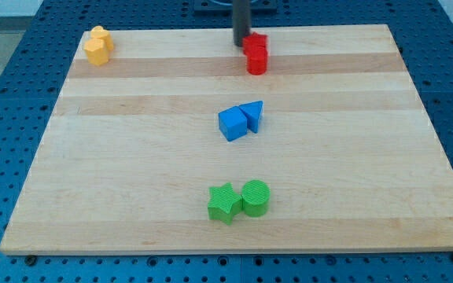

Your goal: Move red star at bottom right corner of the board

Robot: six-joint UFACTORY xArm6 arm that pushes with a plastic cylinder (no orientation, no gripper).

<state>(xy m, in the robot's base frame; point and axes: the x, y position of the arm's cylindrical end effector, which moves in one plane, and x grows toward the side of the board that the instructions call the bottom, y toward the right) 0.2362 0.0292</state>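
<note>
Two red blocks stand touching near the view's top centre of the wooden board (132, 157). The upper one (255, 43) looks like the red star; the lower one (257, 61) looks like a red cylinder. My tip (241, 42) comes down from the view's top and rests just left of the upper red block, touching or nearly touching it. The board's bottom right corner lies far from them at the view's lower right.
A blue cube (232, 124) and a blue triangle (252, 115) touch at the board's centre. A green star (224, 203) and a green cylinder (255, 197) touch near the bottom centre. Two yellow blocks (97, 45) sit at the top left corner.
</note>
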